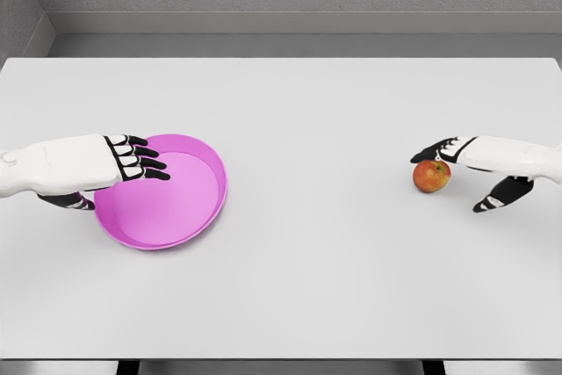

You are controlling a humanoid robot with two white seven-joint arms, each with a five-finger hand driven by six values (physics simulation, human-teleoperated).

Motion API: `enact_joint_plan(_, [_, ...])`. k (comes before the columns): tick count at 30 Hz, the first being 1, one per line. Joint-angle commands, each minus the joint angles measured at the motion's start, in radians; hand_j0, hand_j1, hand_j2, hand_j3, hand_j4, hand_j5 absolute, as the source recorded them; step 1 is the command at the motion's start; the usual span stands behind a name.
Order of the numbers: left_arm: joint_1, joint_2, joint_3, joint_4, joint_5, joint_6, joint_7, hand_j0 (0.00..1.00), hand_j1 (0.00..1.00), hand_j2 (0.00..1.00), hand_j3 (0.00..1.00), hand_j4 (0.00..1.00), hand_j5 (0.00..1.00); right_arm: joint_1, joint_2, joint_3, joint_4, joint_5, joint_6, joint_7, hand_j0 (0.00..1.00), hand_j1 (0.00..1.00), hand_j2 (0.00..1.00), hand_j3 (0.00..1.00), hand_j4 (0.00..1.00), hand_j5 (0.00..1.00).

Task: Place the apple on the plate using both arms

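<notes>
A red and yellow apple (pixel 431 176) lies on the white table right of the middle. My right hand (pixel 460 175) reaches it from the right, open, its fingers over the apple's top and far side and its thumb (pixel 497 197) spread out toward the front. A magenta plate (pixel 200 208) with a raised rim sits at the left. My left hand (pixel 140 157) hovers over the plate's left part, palm down, fingers stretched flat and holding nothing. Its thumb shows below the wrist at the plate's left rim.
The white table (pixel 307 270) ends at a front edge near the bottom of the picture. A grey wall runs behind its far edge.
</notes>
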Motion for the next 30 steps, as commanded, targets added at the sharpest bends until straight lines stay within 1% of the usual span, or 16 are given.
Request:
enact_joint_plan(1, [0.000, 0.001, -0.006, 0.000, 0.005, 0.002, 0.000, 1.00, 1.00, 1.00, 1.00, 1.00, 1.00, -0.001, 0.001, 0.002, 0.003, -0.050, 0.003, 0.002, 1.00, 1.00, 1.00, 1.00, 1.00, 1.00])
enact_joint_plan(3, [0.000, 0.001, -0.006, 0.000, 0.005, 0.002, 0.000, 1.00, 1.00, 1.00, 1.00, 1.00, 1.00, -0.020, -0.001, 0.004, 0.006, -0.150, 0.003, 0.002, 1.00, 1.00, 1.00, 1.00, 1.00, 1.00])
enact_joint_plan(4, [0.000, 0.001, -0.006, 0.000, 0.005, 0.002, 0.000, 1.00, 1.00, 1.00, 1.00, 1.00, 1.00, -0.026, -0.001, 0.004, 0.008, -0.155, 0.003, 0.002, 1.00, 1.00, 1.00, 1.00, 1.00, 1.00])
enact_joint_plan(8, [0.000, -0.001, -0.007, 0.000, 0.005, 0.002, 0.000, 1.00, 1.00, 1.00, 1.00, 1.00, 1.00, -0.015, 0.001, 0.010, 0.008, -0.155, 0.003, 0.002, 1.00, 1.00, 1.00, 1.00, 1.00, 1.00])
enact_joint_plan(10, [0.000, -0.001, -0.007, 0.000, 0.005, 0.002, 0.000, 1.00, 1.00, 1.00, 1.00, 1.00, 1.00, -0.014, 0.013, 0.013, 0.009, -0.155, 0.003, 0.002, 1.00, 1.00, 1.00, 1.00, 1.00, 1.00])
enact_joint_plan(17, [-0.009, -0.005, -0.015, 0.018, -0.002, 0.002, -0.002, 1.00, 1.00, 1.00, 1.00, 1.00, 1.00, -0.023, 0.028, 0.019, 0.009, -0.155, 0.003, 0.002, 1.00, 1.00, 1.00, 1.00, 1.00, 1.00])
enact_joint_plan(22, [-0.014, -0.013, -0.022, 0.017, -0.002, 0.002, -0.003, 1.00, 1.00, 1.00, 1.00, 1.00, 1.00, -0.025, 0.031, 0.027, 0.040, -0.153, 0.003, 0.002, 1.00, 1.00, 1.00, 1.00, 1.00, 1.00])
enact_joint_plan(24, [-0.015, -0.018, -0.024, 0.017, -0.003, 0.002, -0.003, 1.00, 1.00, 1.00, 1.00, 1.00, 1.00, -0.025, 0.044, 0.036, 0.066, -0.153, 0.003, 0.002, 1.00, 1.00, 1.00, 1.00, 1.00, 1.00])
enact_joint_plan(29, [-0.015, -0.018, -0.027, 0.017, -0.003, 0.002, -0.003, 1.00, 1.00, 1.00, 1.00, 1.00, 1.00, -0.040, 0.074, 0.048, 0.075, -0.153, 0.003, 0.002, 1.00, 1.00, 1.00, 1.00, 1.00, 1.00])
enact_joint_plan(30, [-0.018, -0.018, -0.027, 0.017, -0.003, 0.002, -0.003, 1.00, 1.00, 1.00, 1.00, 1.00, 1.00, -0.049, 0.088, 0.056, 0.098, -0.152, 0.003, 0.002, 1.00, 1.00, 1.00, 1.00, 1.00, 1.00])
